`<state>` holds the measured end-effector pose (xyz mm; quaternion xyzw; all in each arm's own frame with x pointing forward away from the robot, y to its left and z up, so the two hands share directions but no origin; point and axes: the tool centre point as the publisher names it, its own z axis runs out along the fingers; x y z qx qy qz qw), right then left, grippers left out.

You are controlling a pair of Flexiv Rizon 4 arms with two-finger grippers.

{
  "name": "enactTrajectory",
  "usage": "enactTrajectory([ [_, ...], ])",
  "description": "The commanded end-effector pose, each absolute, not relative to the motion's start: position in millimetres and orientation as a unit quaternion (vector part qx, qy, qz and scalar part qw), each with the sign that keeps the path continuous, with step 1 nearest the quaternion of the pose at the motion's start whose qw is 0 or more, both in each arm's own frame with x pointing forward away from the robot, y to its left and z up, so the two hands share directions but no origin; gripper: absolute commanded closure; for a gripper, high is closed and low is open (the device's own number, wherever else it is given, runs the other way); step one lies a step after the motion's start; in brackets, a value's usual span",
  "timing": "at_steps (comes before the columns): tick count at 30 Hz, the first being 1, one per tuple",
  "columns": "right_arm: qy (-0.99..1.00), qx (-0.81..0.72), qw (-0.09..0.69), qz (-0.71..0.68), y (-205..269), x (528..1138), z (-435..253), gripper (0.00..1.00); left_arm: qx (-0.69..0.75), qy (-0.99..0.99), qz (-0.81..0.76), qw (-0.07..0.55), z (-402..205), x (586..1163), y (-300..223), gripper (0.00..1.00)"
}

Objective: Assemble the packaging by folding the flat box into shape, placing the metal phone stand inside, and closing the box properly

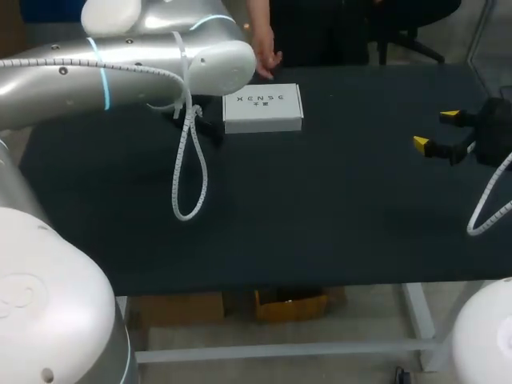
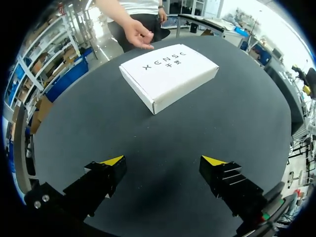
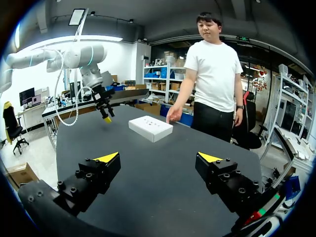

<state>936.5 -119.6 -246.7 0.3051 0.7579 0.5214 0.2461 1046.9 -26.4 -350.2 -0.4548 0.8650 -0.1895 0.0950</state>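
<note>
Matte black covering is seen across the desk (image 1: 320, 232), smooth and flat, with straight edges. Near its far edge, left of the middle, the box (image 1: 262, 108) is laid flat. It is made of white card, folded into a shallow rectangular block with crisp corners, a closed lid and dark print on top. It is found ahead of the left end effector (image 2: 165, 160) and well apart from it. That end effector's black ribbed fingers, tipped with yellow wedges, are spread wide and nothing is held. The right end effector (image 1: 435, 130) is held near the desk's right edge, likewise spread wide and unloaded, far from the box. A person's hand (image 2: 140, 35) is seen at the far edge, just beyond the box and apart from it. A white ribbed cable (image 1: 190, 172) is hung in a loop from the left arm. Broad bare surface is left between the box and the near edge.
</note>
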Motion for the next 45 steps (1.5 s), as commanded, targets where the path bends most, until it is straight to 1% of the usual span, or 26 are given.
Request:
enactTrajectory([
  [1, 0.757, 0.305, 0.246, 0.522, -120, 936, -246, 0.0, -0.44, 0.869, -0.201, 0.102, -349, 1044, -16, 0.0],
  [5, 0.757, 0.305, 0.246, 0.522, -120, 936, -246, 0.0, -0.378, 0.889, -0.224, 0.13, -348, 1041, -10, 0.0],
  [7, 0.757, 0.305, 0.246, 0.522, -120, 936, -246, 0.0, -0.337, 0.9, -0.244, 0.128, -349, 1043, -6, 0.0],
  [13, 0.757, 0.305, 0.246, 0.522, -120, 936, -246, 0.0, -0.3, 0.904, -0.284, 0.11, -352, 1054, 5, 0.0],
  [16, 0.757, 0.305, 0.246, 0.522, -120, 936, -246, 0.0, -0.297, 0.903, -0.294, 0.098, -353, 1058, 8, 0.0],
  [20, 0.757, 0.305, 0.246, 0.522, -120, 936, -246, 0.0, -0.276, 0.907, -0.299, 0.109, -354, 1056, 10, 0.0],
  [27, 0.757, 0.305, 0.246, 0.522, -120, 936, -246, 0.0, -0.272, 0.907, -0.305, 0.104, -352, 1055, 14, 0.0],
  [33, 0.757, 0.305, 0.246, 0.522, -120, 936, -246, 0.0, -0.298, 0.907, -0.29, 0.072, -350, 1052, 14, 0.0],
  [37, 0.757, 0.305, 0.246, 0.522, -120, 936, -246, 0.0, -0.287, 0.912, -0.279, 0.089, -349, 1045, 10, 0.0],
  [41, 0.757, 0.305, 0.246, 0.522, -120, 936, -246, 0.0, -0.259, 0.913, -0.283, 0.137, -353, 1040, 6, 0.0],
  [45, 0.757, 0.305, 0.246, 0.522, -120, 936, -246, 0.0, -0.249, 0.904, -0.306, 0.163, -358, 1034, 4, 0.0],
])
